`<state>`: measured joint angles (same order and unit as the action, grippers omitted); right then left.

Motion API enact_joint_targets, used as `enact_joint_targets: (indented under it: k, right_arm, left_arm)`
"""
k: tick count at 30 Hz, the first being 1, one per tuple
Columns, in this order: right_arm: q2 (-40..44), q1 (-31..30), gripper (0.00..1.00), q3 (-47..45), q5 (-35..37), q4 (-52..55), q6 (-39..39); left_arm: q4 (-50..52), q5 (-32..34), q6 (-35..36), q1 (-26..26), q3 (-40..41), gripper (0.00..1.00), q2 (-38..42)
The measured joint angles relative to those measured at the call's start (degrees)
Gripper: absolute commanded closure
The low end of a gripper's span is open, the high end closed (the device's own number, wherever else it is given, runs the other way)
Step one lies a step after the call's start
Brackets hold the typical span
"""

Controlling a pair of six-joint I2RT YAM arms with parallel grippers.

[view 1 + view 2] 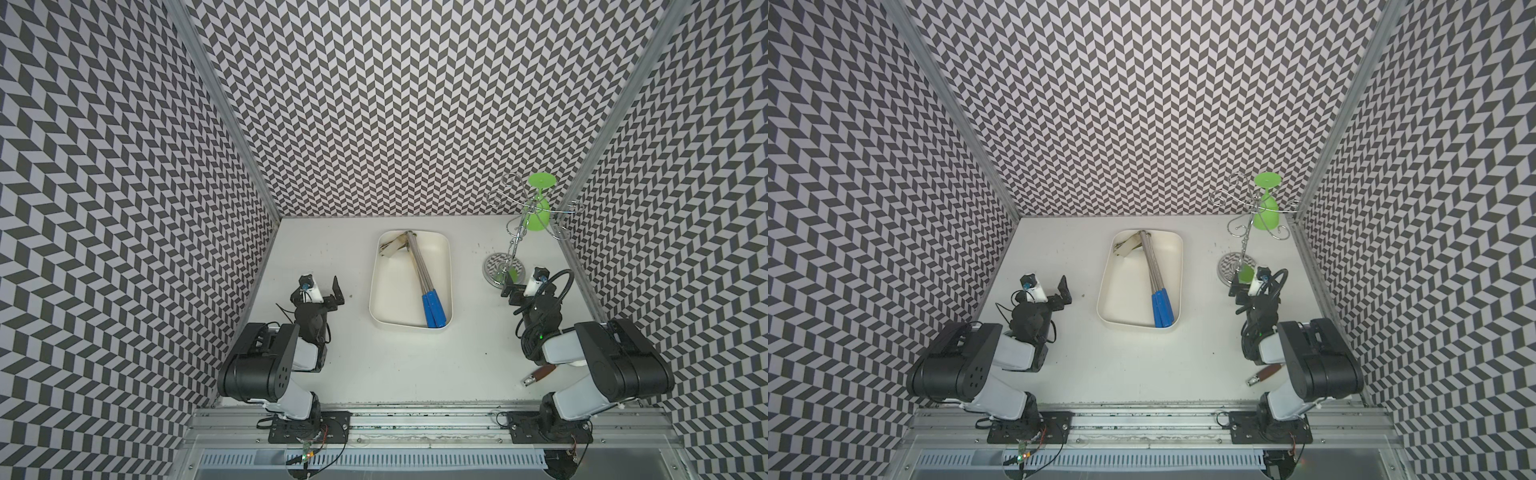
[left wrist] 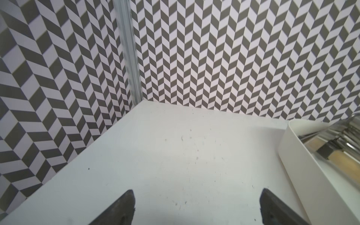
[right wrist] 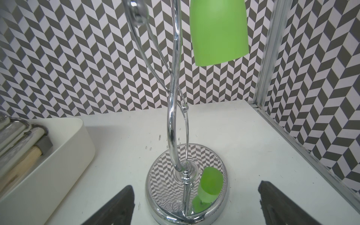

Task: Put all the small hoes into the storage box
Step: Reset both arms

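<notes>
Evidently near the end. The storage box (image 1: 392,295) sits mid-table, long axis running away from the arms. Inside it lies a bundle of small hoes (image 1: 417,268): steel shafts close together on a slant, blue grips (image 1: 432,309) against the near right corner, heads (image 1: 392,247) in the far left corner. Nothing sticks out over the rim in either top view. The exact count is unclear, since the shafts overlap. The left gripper (image 2: 197,196) hovers over bare table (image 1: 415,365) just left of the box, fingers spread wide, nothing between them. The right gripper (image 3: 196,188) is likewise spread and empty, facing the mirrored foot of a chrome glass rack (image 1: 513,249) well right of the box. A green plastic goblet (image 1: 538,208) hangs upside down from the rack. Judgement: the placing looks done and both hands have let go. One doubt remains. A brown wooden handle with a metal end (image 1: 540,375) lies on the table by the right arm's base, half hidden under it. What tool it belongs to cannot be told. If it is another hoe, that one is left to fetch. Otherwise only the parking of the arms remains.
</notes>
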<state>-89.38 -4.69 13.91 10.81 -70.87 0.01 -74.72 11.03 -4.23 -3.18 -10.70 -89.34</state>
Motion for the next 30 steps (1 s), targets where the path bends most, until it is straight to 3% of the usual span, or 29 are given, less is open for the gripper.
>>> enact_joint_targets:
  k: [20, 26, 30]
  right_arm:
    - [-0.1, 0.0, 0.01, 0.0, -0.2, -1.5, 0.0]
    - [0.0, 1.0, 0.01, -2.4, -9.3, -2.9, -2.4]
    - [0.0, 1.5, 0.01, -2.8, -4.8, -3.1, 0.0]
  left_arm:
    - [-0.1, 3.7, 2.1, -0.2, -1.8, 0.0, -0.3]
    - [-0.1, 3.7, 2.1, -0.2, -1.8, 0.0, -0.3]
    - [-0.1, 3.7, 2.1, -0.2, -1.8, 0.0, -0.3]
